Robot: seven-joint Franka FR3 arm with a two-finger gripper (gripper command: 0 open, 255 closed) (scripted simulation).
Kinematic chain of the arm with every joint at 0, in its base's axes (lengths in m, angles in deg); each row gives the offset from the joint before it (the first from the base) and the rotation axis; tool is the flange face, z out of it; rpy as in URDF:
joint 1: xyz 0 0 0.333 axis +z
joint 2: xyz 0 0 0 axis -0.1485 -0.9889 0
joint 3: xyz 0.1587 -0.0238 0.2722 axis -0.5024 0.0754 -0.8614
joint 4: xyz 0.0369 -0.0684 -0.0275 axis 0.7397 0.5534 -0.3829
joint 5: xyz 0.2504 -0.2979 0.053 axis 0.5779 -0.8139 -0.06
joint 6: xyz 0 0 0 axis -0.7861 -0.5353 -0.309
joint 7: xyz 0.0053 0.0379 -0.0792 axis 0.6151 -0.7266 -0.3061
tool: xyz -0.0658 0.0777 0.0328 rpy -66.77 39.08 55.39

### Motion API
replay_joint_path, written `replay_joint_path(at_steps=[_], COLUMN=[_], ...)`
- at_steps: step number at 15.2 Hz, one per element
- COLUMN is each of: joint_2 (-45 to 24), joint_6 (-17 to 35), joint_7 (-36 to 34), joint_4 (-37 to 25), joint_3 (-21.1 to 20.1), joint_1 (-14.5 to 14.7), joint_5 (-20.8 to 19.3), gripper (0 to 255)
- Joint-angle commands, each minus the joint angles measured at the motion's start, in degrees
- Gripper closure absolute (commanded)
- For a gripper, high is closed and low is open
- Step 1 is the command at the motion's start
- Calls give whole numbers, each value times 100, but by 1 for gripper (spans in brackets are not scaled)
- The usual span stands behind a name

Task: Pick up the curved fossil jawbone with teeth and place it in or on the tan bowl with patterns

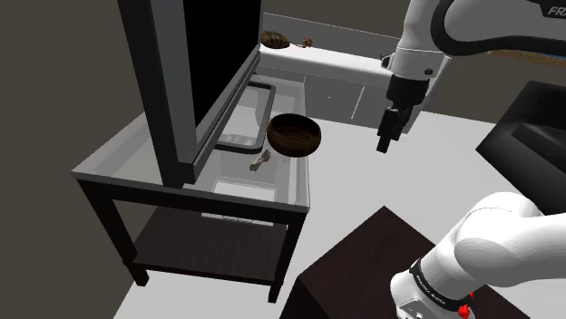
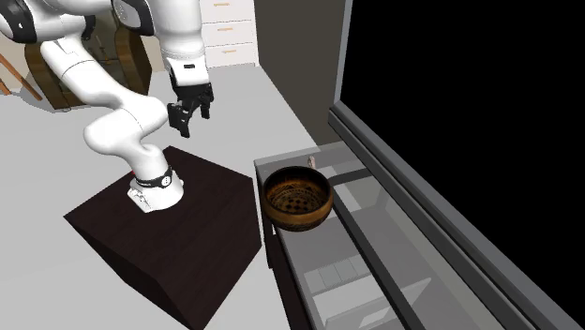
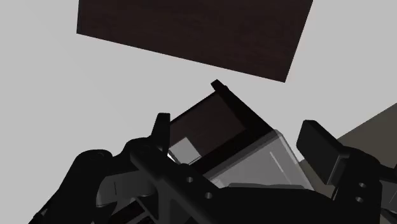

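Note:
The small pale curved jawbone (image 1: pixel 261 164) lies on the grey glass-topped table (image 1: pixel 118 154), near its front half. The brown patterned bowl (image 1: pixel 296 136) stands just behind it at the table's edge, and its dotted inside shows in the second exterior view (image 2: pixel 297 199). My black gripper (image 1: pixel 388 131) hangs in the air over the floor, off the table towards the shoulder view's right, about level with the bowl. Its fingers stand open with nothing between them (image 2: pixel 187 117). In the wrist view the gripper (image 3: pixel 242 137) frames a corner of the table (image 3: pixel 254 159).
A tall dark-framed black panel (image 1: pixel 172 72) leans along the table's far side. The panel's open dark foot frame lies beside the bowl. The dark stand (image 1: pixel 381 263) sits close to the table. White cabinets (image 1: pixel 336 91) line the back, and dark furniture (image 1: pixel 531 136) stands at the right.

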Motion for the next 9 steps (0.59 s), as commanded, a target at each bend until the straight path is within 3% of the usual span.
replay_joint_path(at_steps=[1,9], joint_2=[0,-1221], joint_6=[0,770], joint_7=[0,-2564], joint_4=[0,-462], joint_3=[0,-1278], joint_1=[0,-289], joint_5=[0,699], gripper=[0,0])
